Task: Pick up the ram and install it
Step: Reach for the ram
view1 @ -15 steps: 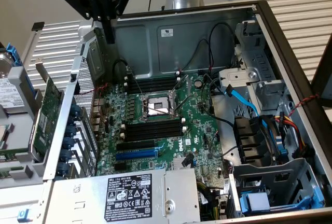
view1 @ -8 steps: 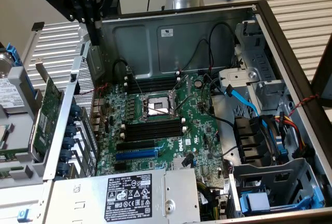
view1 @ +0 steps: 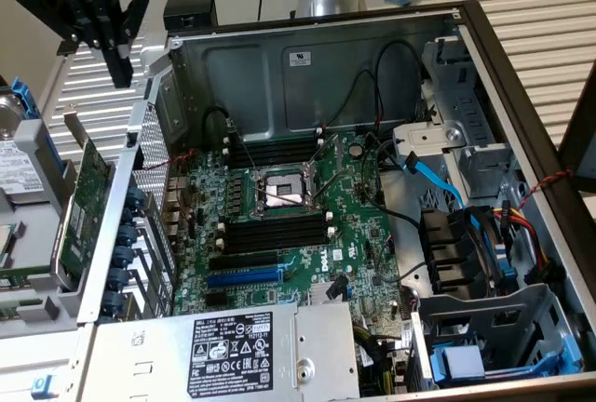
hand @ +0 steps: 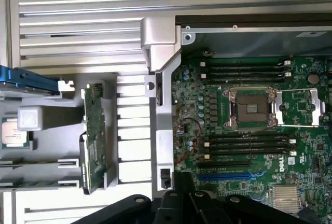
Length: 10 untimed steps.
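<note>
**Gripper high over the side wall of the open computer case**

Seen from the exterior view, the black gripper hangs at that view's upper left. It is above the slatted counter and the case's near side wall, well apart from everything below it. Whether it is spread or pressed together cannot be told.

The case lies open with its motherboard facing up. The bare processor socket sits between two banks of black memory slots with white end clips. No slot holds a stick.

Outside the case, toward the exterior view's left, the grey tray holds a green board standing on edge, with a metal bracket tab at its far end. The ram cannot be picked out with certainty. If it stands against that board, the two cannot be told apart.

A hard drive in a blue caddy lies further out in the tray. The wrist view shows a processor chip just beside the drive. A grey power supply with a black label fills the case's near corner.
</note>
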Each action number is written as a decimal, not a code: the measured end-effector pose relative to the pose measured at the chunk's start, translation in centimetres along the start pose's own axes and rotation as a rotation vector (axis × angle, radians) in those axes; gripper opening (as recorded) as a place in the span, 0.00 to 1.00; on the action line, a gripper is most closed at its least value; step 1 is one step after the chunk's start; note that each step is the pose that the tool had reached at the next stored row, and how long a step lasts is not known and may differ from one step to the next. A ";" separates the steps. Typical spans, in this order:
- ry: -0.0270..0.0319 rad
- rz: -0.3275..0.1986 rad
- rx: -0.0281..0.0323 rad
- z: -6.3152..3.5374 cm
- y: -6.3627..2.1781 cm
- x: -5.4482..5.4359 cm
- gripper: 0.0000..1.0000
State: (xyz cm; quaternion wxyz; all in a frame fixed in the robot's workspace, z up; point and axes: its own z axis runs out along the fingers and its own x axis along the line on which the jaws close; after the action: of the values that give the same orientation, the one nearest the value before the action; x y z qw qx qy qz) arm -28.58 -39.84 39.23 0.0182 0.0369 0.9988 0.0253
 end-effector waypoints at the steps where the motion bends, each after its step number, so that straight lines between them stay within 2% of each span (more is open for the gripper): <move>1: 0.0001 0.000 -0.0003 -0.01 -0.03 0.4 0.10; 10: 0.0001 0.000 -0.0009 -0.03 -0.38 4.5 0.10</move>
State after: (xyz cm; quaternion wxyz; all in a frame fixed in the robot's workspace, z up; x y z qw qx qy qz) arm -33.10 -39.88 39.08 0.0182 0.0369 0.9988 0.0258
